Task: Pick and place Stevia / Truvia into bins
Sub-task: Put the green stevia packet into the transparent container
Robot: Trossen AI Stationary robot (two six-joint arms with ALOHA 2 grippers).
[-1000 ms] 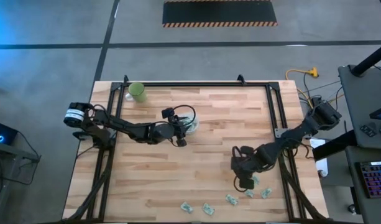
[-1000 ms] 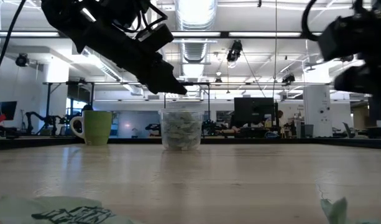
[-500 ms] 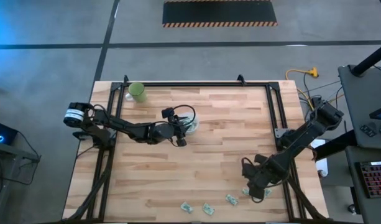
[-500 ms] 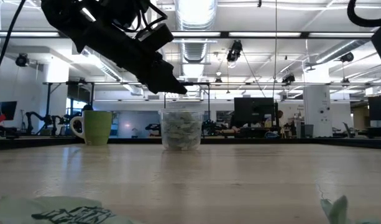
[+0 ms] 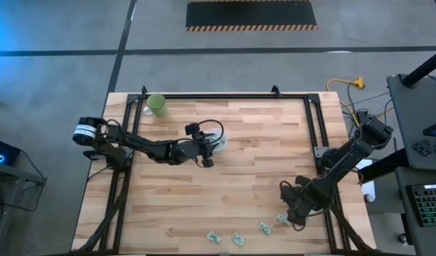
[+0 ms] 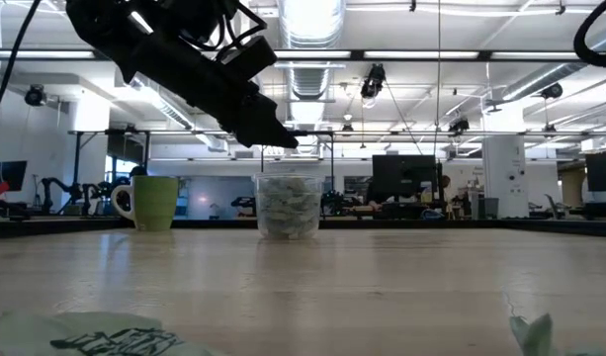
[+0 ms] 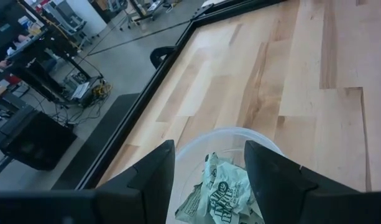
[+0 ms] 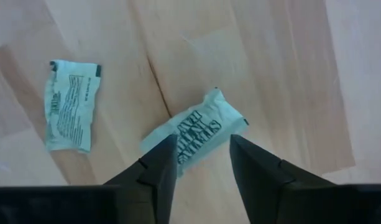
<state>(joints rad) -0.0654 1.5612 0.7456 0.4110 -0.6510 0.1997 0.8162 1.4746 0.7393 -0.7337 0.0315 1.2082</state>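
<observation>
left arm: black, slim links, white-banded base, looped black cable | right arm: black, jointed | tool fingers: dark, wedge-shaped

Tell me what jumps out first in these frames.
The left gripper hangs open right above the clear cup mid-table, which already holds packets. The right gripper is open too, low at the table's near right edge, straddling a loose packet, with a few more packets scattered along that edge.
</observation>
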